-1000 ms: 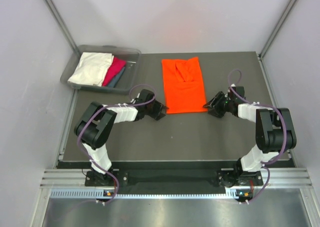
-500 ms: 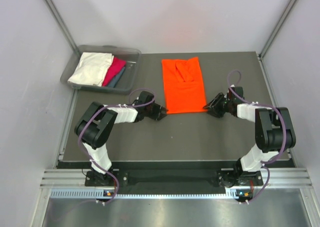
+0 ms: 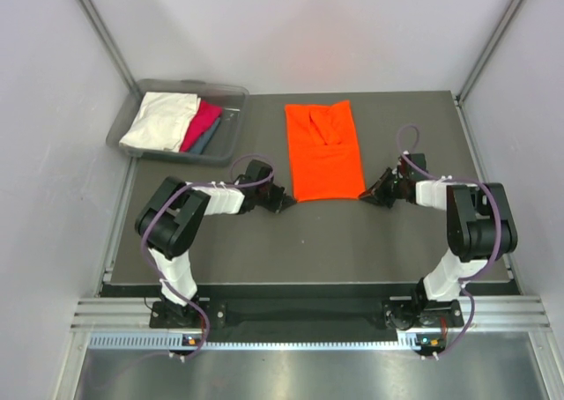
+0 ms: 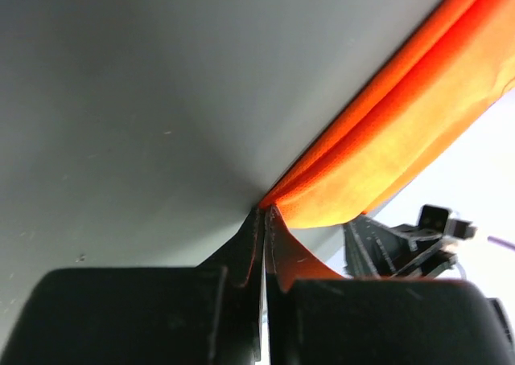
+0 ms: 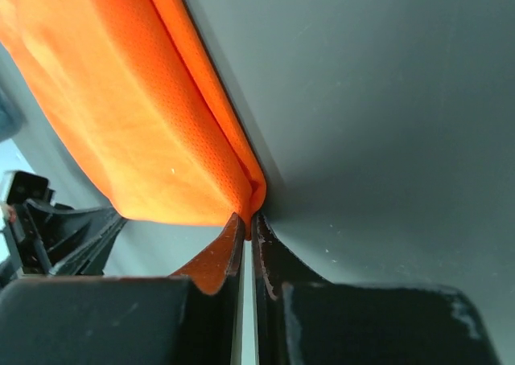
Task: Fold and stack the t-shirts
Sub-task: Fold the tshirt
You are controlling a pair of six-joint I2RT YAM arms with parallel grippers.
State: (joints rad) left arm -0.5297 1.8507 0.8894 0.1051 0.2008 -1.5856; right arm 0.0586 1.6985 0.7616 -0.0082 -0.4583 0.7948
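Dark table [image 3: 352, 241], orange shirt [image 3: 324, 149] lies flat mid-table. Big change: left gripper [image 3: 284, 201] and right gripper [image 3: 366, 196] go from open to pinched shut on its near corners, so I reckon it's ready to lift and fold

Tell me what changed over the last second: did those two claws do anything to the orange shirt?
Yes. The left gripper and the right gripper each edged inward to a near corner of the orange t-shirt and shut on it. The shirt stayed flat on the table; the grey bin and its folded shirts did not move.
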